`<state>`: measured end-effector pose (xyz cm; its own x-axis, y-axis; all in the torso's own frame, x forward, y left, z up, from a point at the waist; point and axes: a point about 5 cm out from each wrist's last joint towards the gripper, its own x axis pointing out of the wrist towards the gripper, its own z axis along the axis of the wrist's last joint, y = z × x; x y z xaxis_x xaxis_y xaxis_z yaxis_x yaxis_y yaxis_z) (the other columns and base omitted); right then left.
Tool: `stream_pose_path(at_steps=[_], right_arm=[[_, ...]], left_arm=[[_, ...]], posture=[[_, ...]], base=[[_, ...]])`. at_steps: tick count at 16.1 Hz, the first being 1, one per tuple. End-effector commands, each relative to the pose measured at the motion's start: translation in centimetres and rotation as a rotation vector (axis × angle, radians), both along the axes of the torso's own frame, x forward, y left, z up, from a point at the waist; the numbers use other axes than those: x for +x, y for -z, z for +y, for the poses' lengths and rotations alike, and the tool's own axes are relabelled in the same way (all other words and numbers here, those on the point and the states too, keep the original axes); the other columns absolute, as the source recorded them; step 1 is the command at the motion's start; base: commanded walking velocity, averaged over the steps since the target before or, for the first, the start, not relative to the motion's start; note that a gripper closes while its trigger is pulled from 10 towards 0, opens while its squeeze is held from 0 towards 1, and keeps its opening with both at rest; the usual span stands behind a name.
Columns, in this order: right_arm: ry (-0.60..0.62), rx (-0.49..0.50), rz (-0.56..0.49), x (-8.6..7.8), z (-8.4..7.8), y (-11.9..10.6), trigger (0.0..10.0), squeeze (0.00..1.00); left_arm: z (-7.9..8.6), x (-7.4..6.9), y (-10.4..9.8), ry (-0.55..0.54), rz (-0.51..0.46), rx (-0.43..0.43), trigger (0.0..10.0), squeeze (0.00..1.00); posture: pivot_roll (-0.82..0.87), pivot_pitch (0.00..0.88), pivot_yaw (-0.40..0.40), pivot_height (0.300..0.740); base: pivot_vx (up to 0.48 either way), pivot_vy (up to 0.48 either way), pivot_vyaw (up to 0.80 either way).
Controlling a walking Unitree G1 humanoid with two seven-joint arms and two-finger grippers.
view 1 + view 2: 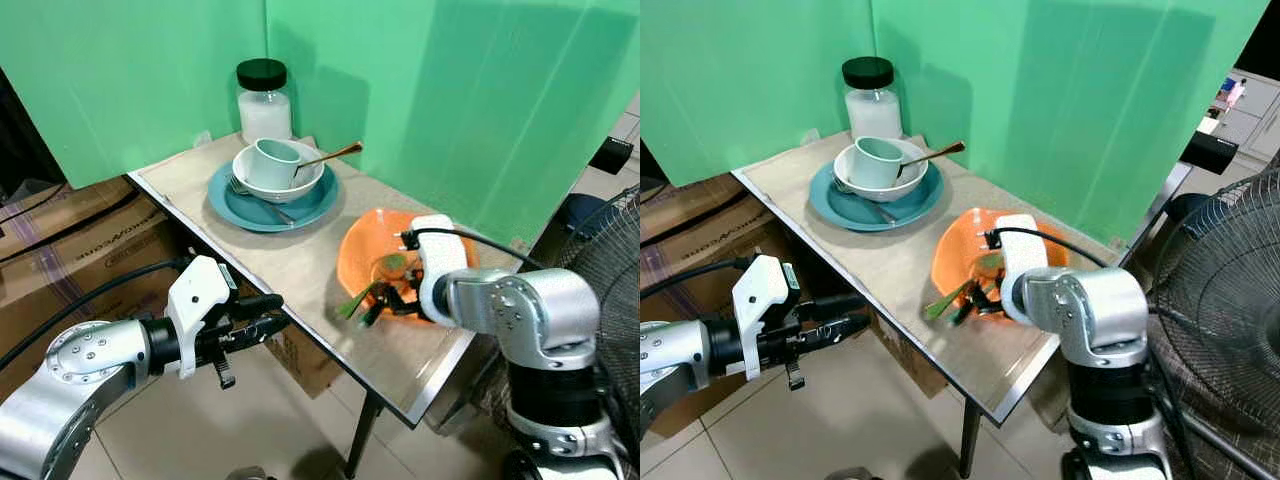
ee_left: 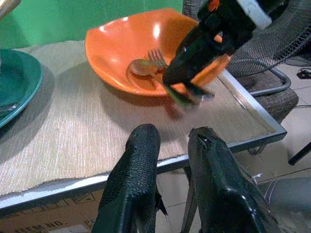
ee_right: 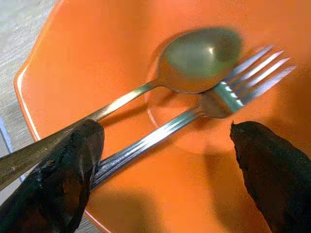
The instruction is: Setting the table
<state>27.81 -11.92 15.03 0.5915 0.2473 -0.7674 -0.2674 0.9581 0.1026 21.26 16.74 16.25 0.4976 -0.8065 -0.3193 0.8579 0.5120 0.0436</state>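
The right hand (image 3: 165,170) reaches into the orange bowl (image 1: 365,250) at the bench's (image 1: 300,270) near edge, its black fingers spread wide apart over a spoon (image 3: 194,60) and a fork (image 3: 233,92) lying side by side in the bowl, handles sticking out over the rim. One finger (image 3: 68,165) touches both handles. The left hand (image 1: 255,320) hovers off the bench's front edge, short of the bowl, its fingers slightly apart and empty. Beyond the bowl, a teal plate (image 1: 245,205) carries a white bowl (image 1: 305,180) with a pale cup (image 1: 275,160) inside, and a black-lidded jar (image 1: 264,100) stands behind it.
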Motion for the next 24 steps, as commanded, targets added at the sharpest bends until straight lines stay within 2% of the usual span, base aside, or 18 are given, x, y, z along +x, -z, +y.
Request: stream_pose_path(at_steps=[1,2,3,5,6,7,8,9,15,18,19,20,21,22,23,24], right_arm=[[0.015,-0.007,0.011,0.2,-0.2,0.0,9.3,0.0],[0.014,-0.009,0.014,0.2,-0.2,0.1,7.5,0.0],[0.011,-0.013,0.019,0.2,-0.2,0.1,4.5,0.0],[0.008,-0.021,0.024,0.3,-0.3,0.2,3.4,0.0],[0.006,-0.028,0.025,0.4,-0.4,0.1,3.2,0.0],[-0.003,-0.047,0.016,0.6,-0.7,-0.1,3.7,0.0],[-0.006,-0.053,0.011,0.7,-0.7,-0.1,3.7,0.0],[-0.008,-0.076,-0.029,1.2,-1.3,-0.5,4.7,0.0],[-0.055,-0.13,-0.217,3.2,-2.7,-1.7,4.1,0.0],[-0.059,-0.11,-0.266,3.6,-3.4,-2.8,3.9,0.0],[-0.058,-0.042,-0.255,3.3,-3.4,-3.5,3.7,0.0],[-0.059,-0.005,-0.25,3.2,-3.3,-3.8,4.5,0.0],[-0.059,0.013,-0.252,3.1,-3.1,-4.0,10.0,0.0],[-0.074,0.015,-0.248,2.8,-2.9,-4.0,10.0,0.92],[-0.085,0.012,-0.24,2.3,-2.5,-3.8,10.0,1.0],[-0.094,0.02,-0.214,1.7,-2.0,-3.6,10.0,1.0]], left_arm=[[-0.1,-0.2,-0.2,0.014,-0.004,0.015,10.0,0.0],[-0.1,-0.2,-0.2,0.013,-0.005,0.016,10.0,0.0],[-0.1,-0.2,-0.3,0.011,-0.006,0.017,10.0,0.0],[0.0,-0.1,-0.3,0.007,-0.01,0.019,10.0,0.0],[0.0,-0.1,-0.3,0.004,-0.012,0.021,10.0,0.0],[0.1,0.0,-0.3,0.001,-0.015,0.022,10.0,0.0],[0.1,0.0,-0.3,0.001,-0.015,0.023,10.0,0.0],[0.0,0.1,-0.3,0.0,-0.017,0.025,10.0,0.0],[0.1,0.3,-0.1,-0.013,-0.031,0.044,10.0,0.0],[0.3,0.4,-0.1,-0.017,-0.033,0.051,10.0,0.0],[0.5,0.3,-0.1,-0.016,-0.031,0.055,10.0,0.0],[0.5,0.2,-0.1,-0.015,-0.028,0.057,10.0,0.0],[0.5,0.2,-0.1,-0.015,-0.027,0.057,10.0,0.0],[0.6,0.2,0.0,-0.017,-0.027,0.058,10.0,0.0],[0.7,0.2,0.0,-0.02,-0.027,0.058,10.0,0.0],[1.0,0.2,0.2,-0.033,-0.03,0.064,10.0,0.0]], posture=[[0.1,0.0,-0.029,0.74],[0.1,0.0,-0.03,0.74],[0.1,0.0,-0.031,0.74],[0.1,0.0,-0.031,0.74],[0.1,0.0,-0.031,0.74],[0.1,0.0,-0.03,0.74],[0.1,0.0,-0.03,0.74],[0.09,0.0,-0.027,0.74],[0.09,0.0,-0.024,0.74],[0.1,0.0,-0.017,0.74],[0.1,0.0,-0.017,0.74],[0.1,0.0,-0.014,0.74],[0.1,0.0,-0.015,0.74],[0.1,0.0,-0.016,0.74],[0.1,0.0,-0.016,0.74],[0.09,0.0,-0.016,0.74]], base=[[0.0,0.0,0.0],[0.0,0.0,0.0],[0.0,0.0,0.0],[0.0,0.0,0.0],[0.0,0.0,0.0],[0.0,0.0,0.0],[0.0,0.0,0.0],[0.0,0.0,0.0],[0.0,0.0,0.0],[0.0,0.0,0.0],[0.0,0.0,0.0],[0.0,0.0,0.0],[0.0,0.0,0.0],[0.0,0.0,0.0],[0.0,0.0,0.0],[0.0,0.0,0.0]])
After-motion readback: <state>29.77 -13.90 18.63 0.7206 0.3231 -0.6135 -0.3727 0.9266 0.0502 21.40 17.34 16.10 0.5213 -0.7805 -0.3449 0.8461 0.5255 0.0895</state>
